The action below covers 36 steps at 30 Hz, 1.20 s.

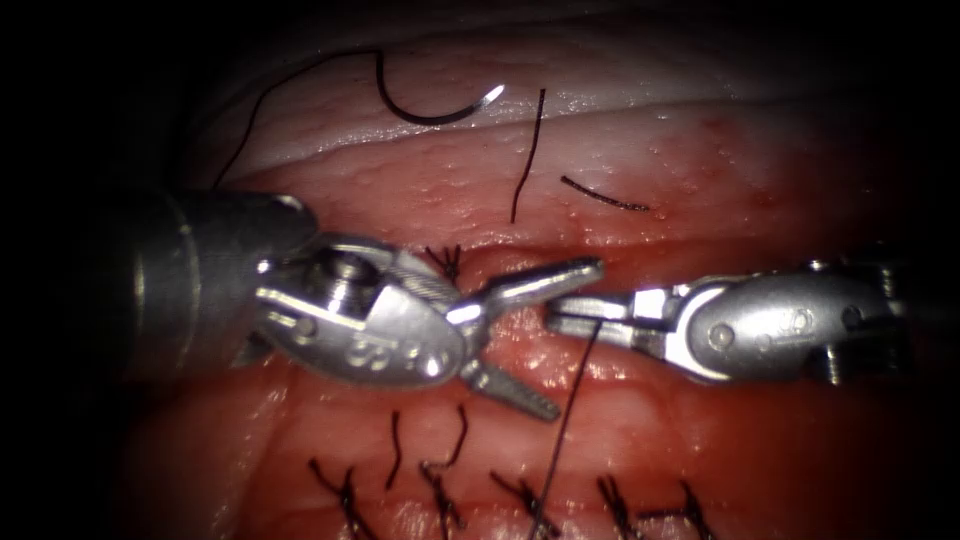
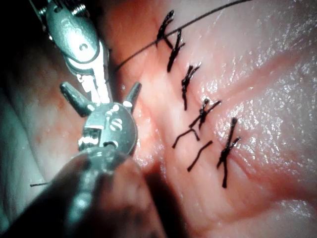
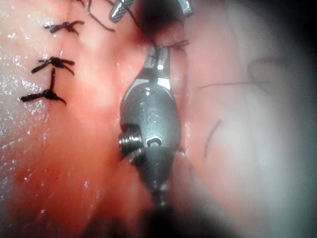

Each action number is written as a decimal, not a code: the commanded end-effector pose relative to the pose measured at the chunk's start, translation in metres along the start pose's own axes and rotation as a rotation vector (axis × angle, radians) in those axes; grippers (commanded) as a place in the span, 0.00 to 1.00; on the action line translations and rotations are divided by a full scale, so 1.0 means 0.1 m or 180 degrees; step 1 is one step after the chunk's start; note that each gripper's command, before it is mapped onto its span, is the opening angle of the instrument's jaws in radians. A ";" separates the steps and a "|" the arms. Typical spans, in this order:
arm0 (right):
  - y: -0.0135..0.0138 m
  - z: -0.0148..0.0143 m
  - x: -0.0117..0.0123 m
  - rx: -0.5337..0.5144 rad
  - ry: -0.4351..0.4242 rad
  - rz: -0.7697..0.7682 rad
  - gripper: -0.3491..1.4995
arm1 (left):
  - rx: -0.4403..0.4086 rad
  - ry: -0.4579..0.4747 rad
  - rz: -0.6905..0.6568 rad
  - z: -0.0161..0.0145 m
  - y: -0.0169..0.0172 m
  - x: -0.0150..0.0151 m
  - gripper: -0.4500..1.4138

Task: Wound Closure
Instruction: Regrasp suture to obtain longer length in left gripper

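In the endoscope view the needle (image 1: 440,112) lies loose on the pale tissue (image 1: 700,160) well above the cut (image 1: 520,262), out of the flesh and held by neither tool; its thread (image 1: 290,80) trails off to the left, and two cut ends of thread (image 1: 528,155) lie near it. The main risk, as I judge it, is a tangle: a taut strand (image 1: 572,410) rises from the lower row of knots (image 1: 520,495) to the right tool (image 1: 575,312), and the left tool's spread jaws stand just beside it, so closing them carelessly could snag or fray the strand, and a hard pull could tear a stitch through the flesh. The left tool (image 1: 545,335) is wide open and holds nothing; the right tool's jaws are closed on that strand.

In the left wrist view the left tool (image 2: 101,94) shows the same wide fork, with the right tool's tip between its jaws; the knots (image 2: 203,114) sit well apart from it.

In the right wrist view the right tool (image 3: 158,57) is pinched together near a knot at the cut.
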 end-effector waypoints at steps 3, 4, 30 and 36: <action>0.010 0.008 -0.015 0.0007 -0.0004 0.0045 0.00 | 0.0093 0.0003 0.0013 0.006 0.001 0.002 0.84; 0.015 0.009 -0.018 0.0017 -0.0010 0.0061 0.00 | 0.0100 0.0007 0.0016 0.005 0.003 0.004 0.84; 0.058 0.017 -0.071 -0.0051 0.0181 0.0650 0.00 | -0.0073 0.0197 0.0397 -0.007 0.067 0.032 0.57; 0.058 0.017 -0.071 -0.0050 0.0180 0.0669 0.00 | -0.0084 0.0190 0.0413 -0.015 0.073 0.035 0.49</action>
